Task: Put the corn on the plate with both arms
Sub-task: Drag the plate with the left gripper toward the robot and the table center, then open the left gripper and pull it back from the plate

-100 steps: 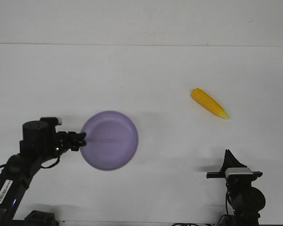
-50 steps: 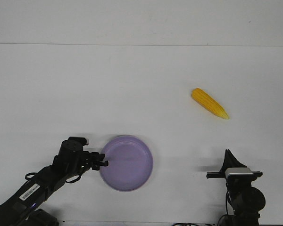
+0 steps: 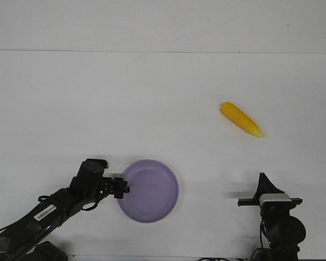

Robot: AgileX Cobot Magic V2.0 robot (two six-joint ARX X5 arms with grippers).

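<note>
A plain white table (image 3: 163, 98) lay bare between the round lavender-purple plate (image 3: 150, 190), near the front edge, and the small yellow-orange corn cob (image 3: 242, 119), which rested well apart to the right with its pale tip pointing down-right. The black left gripper (image 3: 121, 188) was letting go of the plate's left rim. The black right gripper (image 3: 263, 180) pointed upward near the front edge; its jaws were shut on nothing.

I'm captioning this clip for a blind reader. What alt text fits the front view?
The left gripper is letting go of the left rim of a lavender plate near the front of a white table. A yellow corn cob lies apart at far right, untouched, with the right gripper pointing upward below it.
</note>
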